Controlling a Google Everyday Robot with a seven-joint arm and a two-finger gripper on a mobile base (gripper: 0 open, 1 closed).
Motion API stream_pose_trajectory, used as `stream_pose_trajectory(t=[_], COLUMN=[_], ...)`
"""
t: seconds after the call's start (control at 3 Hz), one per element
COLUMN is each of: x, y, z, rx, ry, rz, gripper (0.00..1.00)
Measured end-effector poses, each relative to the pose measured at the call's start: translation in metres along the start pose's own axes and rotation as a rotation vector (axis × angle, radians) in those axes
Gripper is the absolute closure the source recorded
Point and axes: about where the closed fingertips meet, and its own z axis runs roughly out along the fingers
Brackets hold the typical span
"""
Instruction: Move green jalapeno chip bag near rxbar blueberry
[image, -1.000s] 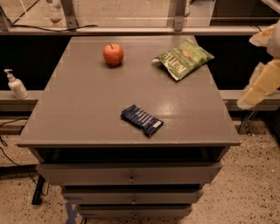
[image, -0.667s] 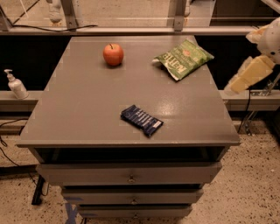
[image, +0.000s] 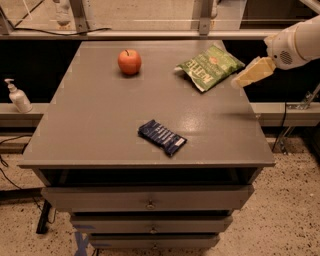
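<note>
The green jalapeno chip bag (image: 210, 66) lies flat at the far right of the grey table top (image: 100, 125). The rxbar blueberry (image: 161, 137), a small dark navy bar, lies near the front middle of the table. My gripper (image: 239, 80) reaches in from the right on a white arm (image: 297, 45). Its pale tip hovers just at the bag's right edge, above the table's right side. Nothing is in it.
A red apple (image: 129, 62) sits at the back left of the table. The table has drawers (image: 150, 202) below its front edge. A white pump bottle (image: 17, 96) stands on a ledge at the left. A window frame runs behind.
The arm has swung in from the right and downward, bringing the gripper from beside the table to the bag's right edge. The bag, bar and apple have not moved.
</note>
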Motion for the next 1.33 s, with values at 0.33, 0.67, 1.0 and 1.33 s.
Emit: stream_pose_trajectory(t=[0.33, 0.67, 1.0, 1.33], x=[-0.005, -0.009, -0.012, -0.01], y=[-0.03, -0.049, -0.057, -0.056], z=[0.048, 0.093, 0.129, 0.144], rx=[-0.006, -0.036, -0.073, -0.092], ry=[-0.085, -0.158, -0.206, -0.219], rz=[0.104, 0.212, 0.296, 0.334], gripper=[0.0, 0.0, 0.19, 0.41])
